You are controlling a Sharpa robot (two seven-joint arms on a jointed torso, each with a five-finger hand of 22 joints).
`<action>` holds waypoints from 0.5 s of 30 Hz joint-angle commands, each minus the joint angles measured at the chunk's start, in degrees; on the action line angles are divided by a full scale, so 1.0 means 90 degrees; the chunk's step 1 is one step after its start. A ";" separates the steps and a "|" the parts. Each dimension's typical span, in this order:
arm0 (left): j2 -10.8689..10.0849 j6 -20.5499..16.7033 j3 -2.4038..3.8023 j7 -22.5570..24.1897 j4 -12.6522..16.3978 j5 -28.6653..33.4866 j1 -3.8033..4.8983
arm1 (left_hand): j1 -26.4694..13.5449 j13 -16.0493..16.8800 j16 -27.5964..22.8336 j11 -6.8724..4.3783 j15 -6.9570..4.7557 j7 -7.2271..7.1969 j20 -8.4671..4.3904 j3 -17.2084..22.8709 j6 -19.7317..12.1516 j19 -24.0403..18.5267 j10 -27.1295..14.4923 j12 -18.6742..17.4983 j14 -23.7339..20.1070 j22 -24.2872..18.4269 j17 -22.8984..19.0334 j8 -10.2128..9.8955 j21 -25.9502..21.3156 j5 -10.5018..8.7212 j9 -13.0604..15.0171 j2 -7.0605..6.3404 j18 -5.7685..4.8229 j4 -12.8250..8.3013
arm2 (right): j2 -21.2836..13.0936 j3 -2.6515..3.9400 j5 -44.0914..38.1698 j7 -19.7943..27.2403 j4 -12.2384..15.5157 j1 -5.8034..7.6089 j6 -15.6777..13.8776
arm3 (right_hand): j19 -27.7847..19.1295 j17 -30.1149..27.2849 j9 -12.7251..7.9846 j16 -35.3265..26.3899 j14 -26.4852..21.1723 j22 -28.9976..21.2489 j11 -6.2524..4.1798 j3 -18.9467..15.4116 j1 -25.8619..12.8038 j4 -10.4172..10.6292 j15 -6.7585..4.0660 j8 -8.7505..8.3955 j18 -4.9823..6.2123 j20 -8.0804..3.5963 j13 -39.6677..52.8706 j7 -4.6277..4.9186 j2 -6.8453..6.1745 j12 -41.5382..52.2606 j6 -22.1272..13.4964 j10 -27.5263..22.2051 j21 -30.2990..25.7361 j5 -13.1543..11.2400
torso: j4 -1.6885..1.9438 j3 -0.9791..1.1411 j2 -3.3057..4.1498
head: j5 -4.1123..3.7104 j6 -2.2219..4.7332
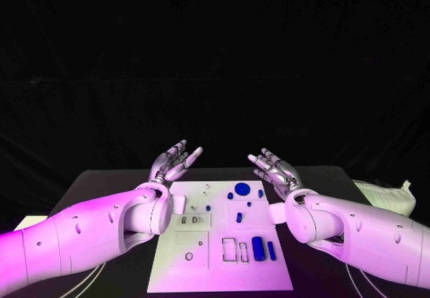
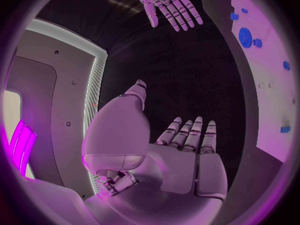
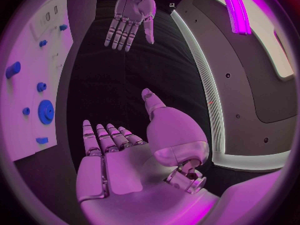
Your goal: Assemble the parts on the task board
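Note:
The white task board lies in the middle of the black table. Blue parts are on it: a round disc, small pieces near it, a slim peg, and two upright bars near the front right. My left hand hovers above the board's far left corner, fingers straight and apart, holding nothing. My right hand hovers above the far right corner, likewise spread and empty. The left wrist view shows my left hand flat with the right hand opposite. The right wrist view shows my right hand.
A pale folded object lies at the table's right edge. Outlined slots and small recesses mark the board. The board's edge with blue parts appears in both wrist views.

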 commanded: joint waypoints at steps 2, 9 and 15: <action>0.0011 0.0379 0.0001 0.0044 -0.0003 -0.0250 0.0009 | 0.0334 0.0041 0.0084 0.0132 0.0057 0.0550 0.0125 0.0098 0.0309 0.0199 0.0346 0.0085 0.0306 0.0045 0.0044 0.0085 0.0088 0.0048 0.0041 0.0082 0.0111 0.0082 | 0.0050 0.0009 -0.0814 -0.0540 -0.0113 -0.0028 0.1444 | 0.0130 0.0041 0.0049 0.0074 0.0281 0.0035 0.0169 0.0040 0.0503 -0.0281 0.0111 0.0088 0.0111 0.0108 0.0053 0.0938 0.0031 0.0089 0.0316 0.0364 0.0062 0.0021 | -0.0003 0.0000 0.0001 | 0.0001 0.0000; 0.0011 0.0379 0.0001 0.0044 -0.0003 -0.0250 0.0009 | 0.0524 0.0362 0.1027 0.0320 0.0067 0.0744 0.0100 0.0244 0.2613 0.3401 0.3373 0.0780 0.3550 0.0630 0.0465 0.0653 0.1288 0.0073 0.0330 0.0479 0.0127 -0.0016 | 0.0088 0.0011 -0.1044 -0.0706 -0.0204 -0.0049 0.1891 | 0.2160 0.0297 0.0323 0.0617 0.3086 0.0337 0.0266 0.0207 0.1241 -0.0766 0.0165 0.0556 0.0485 0.0069 0.0303 0.0987 -0.0057 0.0611 0.2506 0.3150 0.0694 0.0004 | -0.0003 0.0000 0.0001 | 0.0001 0.0000; -0.0496 0.0819 0.0001 0.0091 0.0020 -0.0226 0.0054 | 0.0761 0.0470 0.1554 -0.0057 -0.0393 0.0473 -0.0214 0.0216 0.4046 0.4885 0.4853 0.1178 0.4970 0.0875 0.0768 0.1061 0.2003 0.0047 0.0485 0.0611 0.0252 -0.0227 | 0.0005 0.0028 -0.2651 -0.0183 -0.0550 0.0052 0.0641 | 0.3617 0.0383 0.0499 0.1059 0.5313 0.0475 -0.0109 0.0458 0.1516 -0.1021 -0.0232 0.1011 0.0885 0.0054 0.0345 0.0718 -0.0089 0.1011 0.4902 0.5288 0.1212 -0.0066 | 0.0005 -0.0008 0.0077 | 0.0029 0.0025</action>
